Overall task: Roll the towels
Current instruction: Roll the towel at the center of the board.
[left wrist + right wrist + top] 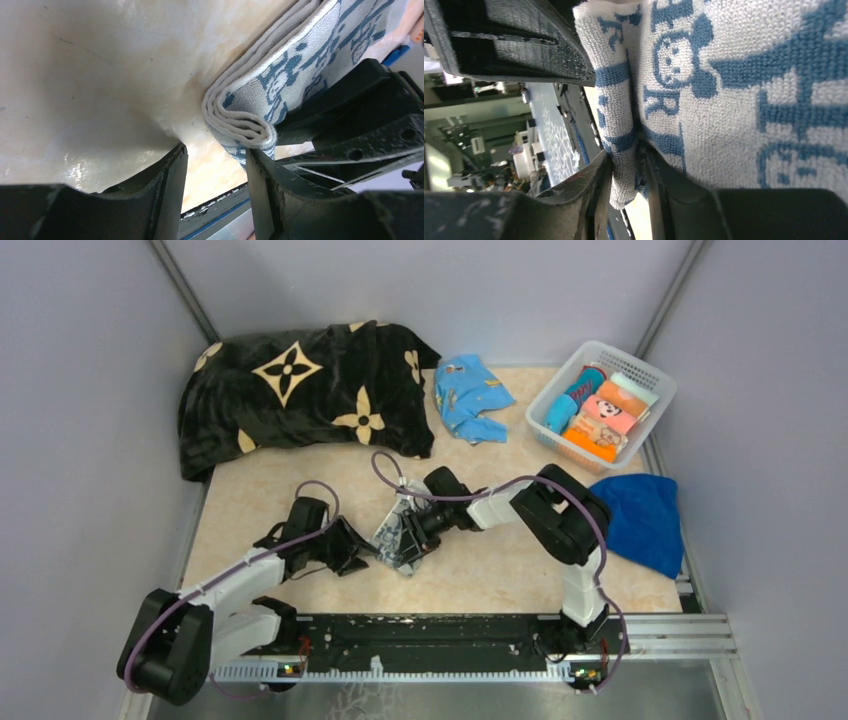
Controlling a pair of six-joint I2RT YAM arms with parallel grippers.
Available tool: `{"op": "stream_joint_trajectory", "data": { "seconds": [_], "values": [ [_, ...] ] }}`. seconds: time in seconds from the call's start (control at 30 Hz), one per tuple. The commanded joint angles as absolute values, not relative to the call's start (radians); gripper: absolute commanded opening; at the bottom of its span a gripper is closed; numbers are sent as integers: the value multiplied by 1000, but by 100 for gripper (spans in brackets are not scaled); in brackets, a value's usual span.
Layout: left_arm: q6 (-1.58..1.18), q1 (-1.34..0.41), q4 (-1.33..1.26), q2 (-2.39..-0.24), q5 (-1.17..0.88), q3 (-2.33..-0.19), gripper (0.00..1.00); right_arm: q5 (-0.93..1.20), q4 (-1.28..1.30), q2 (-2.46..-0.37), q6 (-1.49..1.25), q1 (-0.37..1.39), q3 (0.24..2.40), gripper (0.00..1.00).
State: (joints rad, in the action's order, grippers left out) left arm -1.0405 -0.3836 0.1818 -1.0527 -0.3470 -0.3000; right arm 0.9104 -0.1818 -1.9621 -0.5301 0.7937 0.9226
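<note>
The task is in its early part. Of the three towels, only the white towel with dark-blue print (403,532) is being worked. It lies near the middle of the table (290,475), a little toward 6 o'clock, between the two grippers.

In the left wrist view, its near end is doubled over into several stacked layers with a rounded fold. This looks like the start of a roll or a flat fold rather than a finished cylinder.

The right gripper (626,152) is opening to let go of a fold of this towel, and the terry still sits between its fingers. The left gripper (215,150) is released. Its jaws stand apart with bare table showing between them, and the layered end of the towel sits just beside its right-hand finger (265,190), not between the two fingers.

The small turquoise towel (470,395) lies crumpled at about 12 o'clock, just beside the black blanket with cream flowers (300,390) at 10 to 11 o'clock. The royal-blue towel (642,520) lies loose at 3 o'clock, partly over the table's edge. Neither shows any rolling.

A white basket (545,412) at 1 to 2 o'clock holds colourful bundles, and it is not possible to tell whether those are rolled cloths.

By this reading, the white towel needs most of its roll, and the other two towels are wholly left to do.
</note>
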Motion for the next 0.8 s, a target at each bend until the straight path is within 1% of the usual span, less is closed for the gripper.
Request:
{"op": "stream_joint_trajectory", "data": {
  "seconds": [0.0,0.13,0.27,0.37,0.53,0.7,0.77],
  "values": [
    [-1049,-379,172,-1074,-315,-296,53,755,-77,-1838,-421,797,917,34],
    [-1063,-380,168,-1074,-306,-281,53,576,63,-1740,-332,842,943,39],
    [-1071,-380,164,-1083,-305,-273,53,399,170,-1670,-277,916,977,39],
    [-1074,-379,162,-1093,-306,-274,53,317,192,-1613,-250,977,991,39],
    [-1079,-380,163,-1098,-302,-270,53,353,190,-1606,-206,1063,1020,38],
    [-1080,-380,168,-1097,-297,-267,53,420,186,-1691,-197,1100,1062,38],
    [-1081,-380,172,-1096,-296,-266,53,402,181,-1710,-198,1103,1069,38]
  ]
}}
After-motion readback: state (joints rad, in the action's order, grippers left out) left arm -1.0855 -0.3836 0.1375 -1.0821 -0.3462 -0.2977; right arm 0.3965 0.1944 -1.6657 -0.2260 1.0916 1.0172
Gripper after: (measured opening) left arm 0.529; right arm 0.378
